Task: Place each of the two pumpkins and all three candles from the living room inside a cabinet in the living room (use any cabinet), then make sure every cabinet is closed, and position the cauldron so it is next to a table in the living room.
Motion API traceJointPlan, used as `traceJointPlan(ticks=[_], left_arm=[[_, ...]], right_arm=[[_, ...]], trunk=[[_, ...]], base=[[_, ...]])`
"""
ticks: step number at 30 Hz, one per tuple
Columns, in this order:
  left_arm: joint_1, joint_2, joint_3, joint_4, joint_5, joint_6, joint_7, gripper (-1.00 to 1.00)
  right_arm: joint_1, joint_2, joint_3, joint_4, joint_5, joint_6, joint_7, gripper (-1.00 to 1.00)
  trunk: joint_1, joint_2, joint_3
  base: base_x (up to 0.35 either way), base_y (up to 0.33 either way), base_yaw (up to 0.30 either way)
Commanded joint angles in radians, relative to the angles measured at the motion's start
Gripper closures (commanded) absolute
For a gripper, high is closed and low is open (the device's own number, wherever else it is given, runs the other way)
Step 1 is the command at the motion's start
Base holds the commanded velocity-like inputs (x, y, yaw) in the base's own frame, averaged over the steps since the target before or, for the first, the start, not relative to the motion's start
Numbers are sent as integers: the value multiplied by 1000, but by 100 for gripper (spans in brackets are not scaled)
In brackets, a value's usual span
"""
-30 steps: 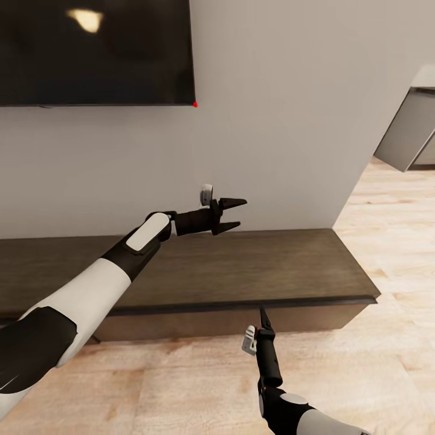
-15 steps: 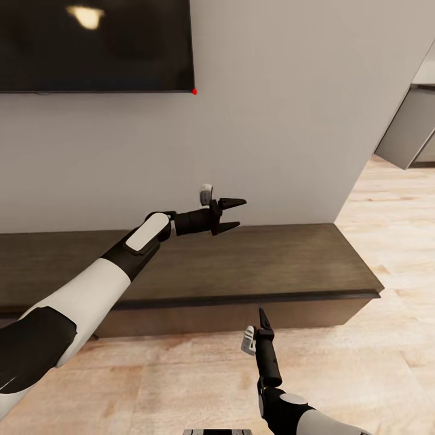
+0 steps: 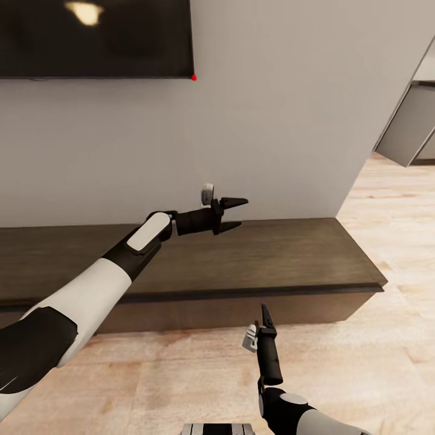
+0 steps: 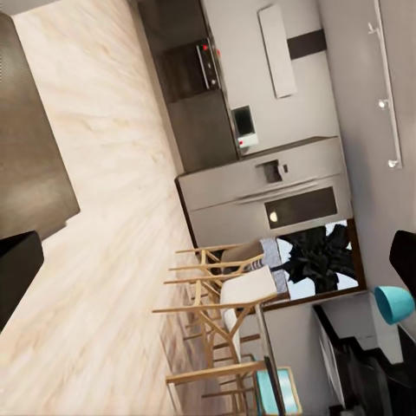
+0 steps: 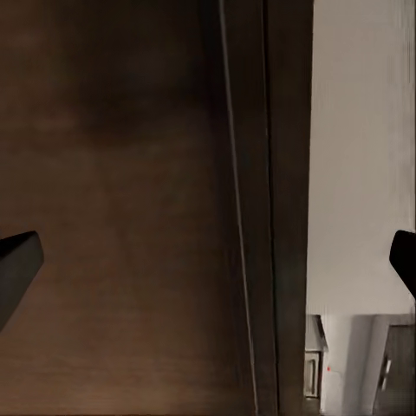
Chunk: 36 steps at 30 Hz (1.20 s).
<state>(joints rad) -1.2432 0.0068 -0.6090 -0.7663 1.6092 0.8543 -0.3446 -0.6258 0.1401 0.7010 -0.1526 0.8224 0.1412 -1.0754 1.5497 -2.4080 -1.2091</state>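
We face the long, low cabinet (image 3: 241, 260) against the wall beneath a dark wall-mounted screen (image 3: 96, 36), its length running straight across the head view and its flat, shut-looking fronts facing us. Our left claw (image 3: 232, 212) hangs released and empty above the cabinet's top. Our right claw (image 3: 264, 314) points at the front, fingertips (image 5: 17, 264) spread apart and empty. To open a handle-less front well, we judge the right claw should catch the edge under the top lip squarely.
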Motion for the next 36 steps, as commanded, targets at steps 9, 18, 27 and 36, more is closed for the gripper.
traceJointPlan(ticks=[9, 18, 27, 36], left_arm=[[0, -2, 0, 0, 1, 0, 1, -100], [0, -3, 0, -1, 1, 0, 0, -100], [0, -2, 0, -1, 1, 0, -1, -100], [0, -3, 0, -2, 1, 0, -5, -100]], right_arm=[[0, 1, 6, 4, 7, -3, -33, -100], [0, 3, 11, -1, 8, -3, -42, -100], [0, 1, 12, -8, 37, -3, -82, -100], [0, 8, 12, -4, 51, -3, -84, -100]], trunk=[[35, -63, -28], [51, -92, -48], [51, -92, -48], [51, -92, -48]], base=[[0, 0, 0], [0, 0, 0], [0, 0, 0], [127, 0, 0]])
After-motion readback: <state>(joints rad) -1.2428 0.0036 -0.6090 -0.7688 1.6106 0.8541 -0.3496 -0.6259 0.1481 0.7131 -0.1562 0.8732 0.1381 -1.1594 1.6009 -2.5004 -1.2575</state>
